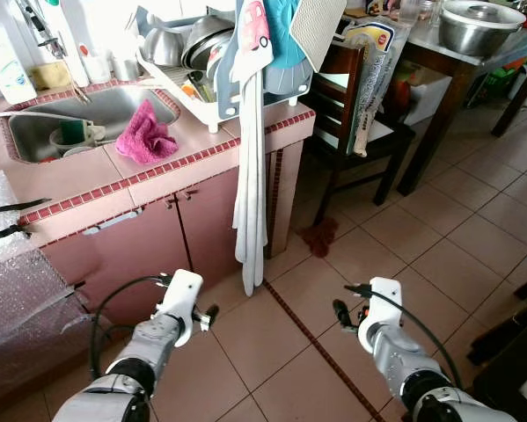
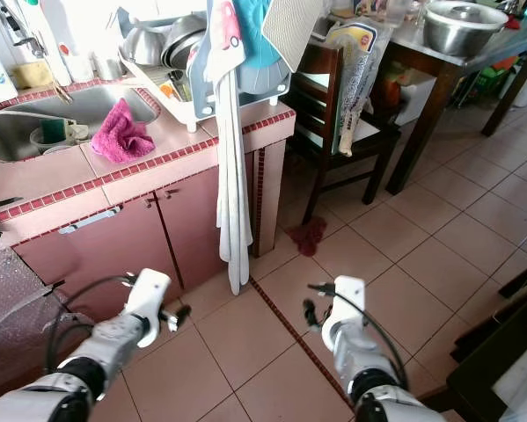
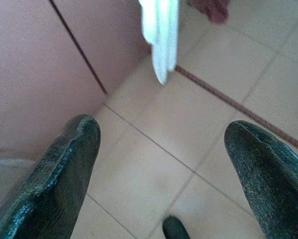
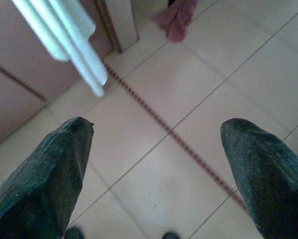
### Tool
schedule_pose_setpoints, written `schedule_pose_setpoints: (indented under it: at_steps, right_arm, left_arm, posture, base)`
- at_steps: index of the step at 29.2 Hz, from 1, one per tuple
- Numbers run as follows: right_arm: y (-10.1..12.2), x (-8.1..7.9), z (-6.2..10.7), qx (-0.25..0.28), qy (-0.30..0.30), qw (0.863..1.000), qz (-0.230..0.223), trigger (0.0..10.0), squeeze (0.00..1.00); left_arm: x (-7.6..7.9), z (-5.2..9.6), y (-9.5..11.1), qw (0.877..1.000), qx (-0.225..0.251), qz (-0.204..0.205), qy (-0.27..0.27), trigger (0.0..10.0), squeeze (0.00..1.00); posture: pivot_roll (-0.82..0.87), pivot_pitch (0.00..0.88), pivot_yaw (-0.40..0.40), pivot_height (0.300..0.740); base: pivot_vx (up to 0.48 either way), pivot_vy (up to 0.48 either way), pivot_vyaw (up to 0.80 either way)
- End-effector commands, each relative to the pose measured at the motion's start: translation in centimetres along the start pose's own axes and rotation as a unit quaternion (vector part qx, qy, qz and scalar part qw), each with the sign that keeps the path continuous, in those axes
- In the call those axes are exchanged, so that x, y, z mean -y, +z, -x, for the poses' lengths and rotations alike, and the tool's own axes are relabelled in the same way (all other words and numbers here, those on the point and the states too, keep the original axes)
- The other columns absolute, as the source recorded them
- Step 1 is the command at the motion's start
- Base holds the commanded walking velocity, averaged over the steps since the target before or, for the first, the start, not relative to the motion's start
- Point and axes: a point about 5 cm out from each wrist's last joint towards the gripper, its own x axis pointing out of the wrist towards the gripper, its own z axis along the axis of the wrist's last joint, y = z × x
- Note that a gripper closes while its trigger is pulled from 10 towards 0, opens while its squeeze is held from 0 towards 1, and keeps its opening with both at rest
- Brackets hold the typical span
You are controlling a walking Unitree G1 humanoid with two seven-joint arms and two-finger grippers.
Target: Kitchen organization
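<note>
A long white cloth [image 1: 250, 189] hangs straight down off the pink tiled counter's [image 1: 193, 141] corner — long axis vertical. Left gripper [image 3: 161, 174] and right gripper [image 4: 156, 174] hover over the floor — jaws wide, empty.

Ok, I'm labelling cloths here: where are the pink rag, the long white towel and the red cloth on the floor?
pink rag [image 1: 145, 141], left eye view, its crumpled middle
long white towel [image 1: 250, 211], left eye view, mid-length of the hanging part
red cloth [image 1: 319, 237], left eye view, its centre

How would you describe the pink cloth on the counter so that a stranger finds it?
Find the pink tiled counter with the steel sink. The pink cloth lies crumpled on the tiles beside the sink's edge, near the dish rack. It alone is bright magenta and fluffy.
</note>
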Motion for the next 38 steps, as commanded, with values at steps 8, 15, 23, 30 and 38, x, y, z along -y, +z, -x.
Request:
schedule_pose_setpoints:
  at_steps: [8, 15, 23, 30, 38]
  right_arm:
    - [4.2, 4.5, 3.6, 0.152, 0.064, 0.986, 0.034, 10.0, 0.00]
    - [5.7, -1.1, 7.7, 0.195, 0.150, 0.961, 0.125, 10.0, 0.00]
    - [5.8, -0.5, 8.6, 0.212, 0.054, 0.974, 0.065, 10.0, 0.00]
    - [5.0, 1.7, 9.8, 0.206, 0.007, 0.976, 0.075, 10.0, 0.00]
    - [6.2, 2.6, 10.2, 0.221, -0.006, 0.970, 0.098, 10.0, 0.00]
  left_arm:
    - [-1.3, 2.9, 1.2, 0.984, 0.170, 0.043, -0.021, 10.0, 0.00]
    - [1.0, 6.1, 3.6, 0.971, 0.222, -0.035, -0.075, 10.0, 0.00]
    - [0.6, 8.0, 2.6, 0.977, 0.205, -0.028, -0.039, 10.0, 0.00]
    - [-0.8, 9.6, 1.4, 0.979, 0.202, -0.018, -0.001, 10.0, 0.00]
    - [0.3, 8.0, 1.1, 0.979, 0.201, -0.025, -0.013, 10.0, 0.00]
  posture:
    - [-0.03, 0.000, 0.026, 0.740]
    - [-0.01, 0.000, 0.000, 0.740]
    - [-0.01, 0.000, 0.006, 0.740]
    - [-0.03, 0.000, 0.004, 0.740]
    - [-0.06, 0.000, 0.005, 0.740]
  base:
    - [0.000, 0.000, 0.00]
    - [0.000, 0.000, 0.00]
    - [0.000, 0.000, 0.00]
    - [0.000, 0.000, 0.00]
    - [0.000, 0.000, 0.00]
